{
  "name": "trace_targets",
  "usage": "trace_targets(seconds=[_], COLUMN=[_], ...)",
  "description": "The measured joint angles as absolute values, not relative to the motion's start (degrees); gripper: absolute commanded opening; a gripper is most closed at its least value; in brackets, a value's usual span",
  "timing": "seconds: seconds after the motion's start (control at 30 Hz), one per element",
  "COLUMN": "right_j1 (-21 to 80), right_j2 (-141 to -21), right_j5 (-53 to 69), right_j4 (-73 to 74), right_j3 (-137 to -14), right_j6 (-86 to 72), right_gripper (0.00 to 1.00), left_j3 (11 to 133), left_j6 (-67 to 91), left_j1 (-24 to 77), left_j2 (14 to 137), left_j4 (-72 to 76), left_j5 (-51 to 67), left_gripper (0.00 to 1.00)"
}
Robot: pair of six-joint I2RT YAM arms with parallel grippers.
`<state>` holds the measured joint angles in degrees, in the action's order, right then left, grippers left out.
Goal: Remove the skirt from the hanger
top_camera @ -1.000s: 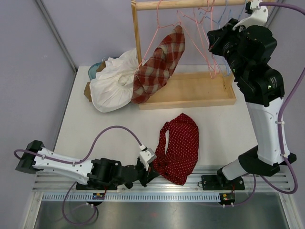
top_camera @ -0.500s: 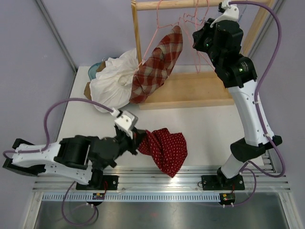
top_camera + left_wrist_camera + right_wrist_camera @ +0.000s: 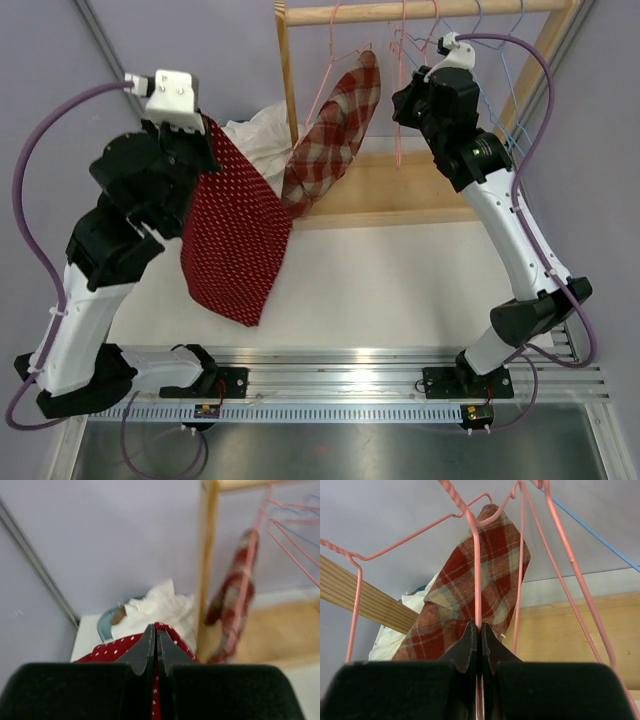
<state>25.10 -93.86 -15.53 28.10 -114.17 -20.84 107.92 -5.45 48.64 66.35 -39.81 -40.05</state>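
Observation:
A red-and-grey plaid skirt [image 3: 335,130] hangs on a pink wire hanger [image 3: 330,60] on the wooden rack's rail; it also shows in the right wrist view [image 3: 470,600]. My right gripper [image 3: 402,98] is shut on a pink hanger wire [image 3: 477,570], its tips [image 3: 480,627] just in front of the plaid skirt. My left gripper [image 3: 205,125] is raised high at the back left, shut on the top edge of a red white-dotted skirt [image 3: 235,235], which hangs down freely. In the left wrist view the tips [image 3: 156,630] pinch that red fabric [image 3: 112,647].
The wooden rack [image 3: 400,190] stands at the back, with its post [image 3: 288,70] at the left. Several more pink and blue hangers [image 3: 480,25] hang on its rail. A white cloth pile [image 3: 255,145] and a teal bowl [image 3: 106,622] lie behind the red skirt.
My left arm has lifted the red dotted skirt from the table's front up to the back left. My right gripper has moved left and down with the pink hanger.

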Motion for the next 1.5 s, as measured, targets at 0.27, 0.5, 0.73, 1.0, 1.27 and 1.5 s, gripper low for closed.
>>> trace_targets(seconds=[0.27,0.5,0.73,1.0,1.27,1.5], right_j1=[25.1,25.0,25.0,29.3,32.7,35.4], right_j2=[-83.0,-71.9,-67.5,-77.4,-95.5,-110.0], right_j5=[-14.9,-12.3,0.0,7.7,6.9,4.7], right_j4=[21.1,18.4,19.3,21.9,26.6,32.6], right_j3=[-99.6,-86.2,-82.1,-104.3,-125.9,-135.5], right_j6=[-24.3,-26.1,-24.0,-20.9,-18.7,-17.9], right_gripper=[0.09,0.34,0.45,0.45,0.45,0.4], left_j3=[136.0,137.2,130.5,105.1,82.8,61.6], left_j6=[-5.2,2.4,9.7,15.1,16.8,17.0], left_j1=[19.2,8.7,7.1,6.5,6.6,7.2], left_j2=[89.3,101.7,112.8,107.7,80.3,52.4], left_j4=[-38.8,-27.6,-17.4,-17.7,-18.1,-16.9], left_j5=[-19.8,-0.8,5.5,4.7,3.3,4.9], left_gripper=[0.0,0.0,0.99,0.99,0.99,0.99])
